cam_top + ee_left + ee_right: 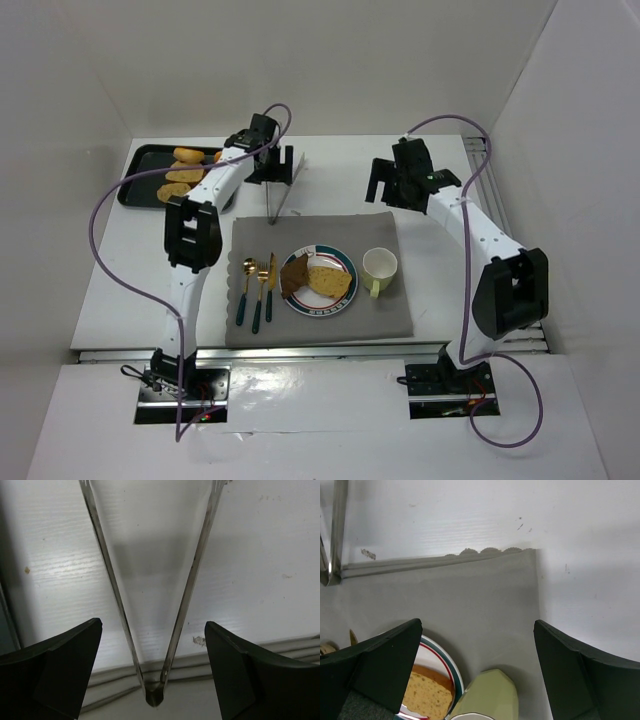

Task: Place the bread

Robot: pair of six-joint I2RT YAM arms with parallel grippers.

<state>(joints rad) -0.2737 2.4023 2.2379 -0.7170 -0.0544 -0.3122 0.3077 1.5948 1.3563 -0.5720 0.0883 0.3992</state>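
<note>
Two bread slices (316, 277) lie on a round plate with a green and red rim (346, 293) on the grey mat; one slice (427, 692) shows in the right wrist view. More bread (186, 170) lies in a black tray (140, 165) at the back left. Metal tongs (272, 205) lie on the table, their hinge (154, 695) at the mat's far edge. My left gripper (272, 168) is open above the tongs (154, 625), its fingers well apart on both sides of them. My right gripper (385, 195) is open and empty (477, 625) over the mat's far right corner.
A pale green cup (379, 268) stands right of the plate, and also shows in the right wrist view (490, 695). A gold spoon, fork and knife (257, 290) lie left of the plate. The grey mat (470, 590) ends close to the right gripper. White walls enclose the table.
</note>
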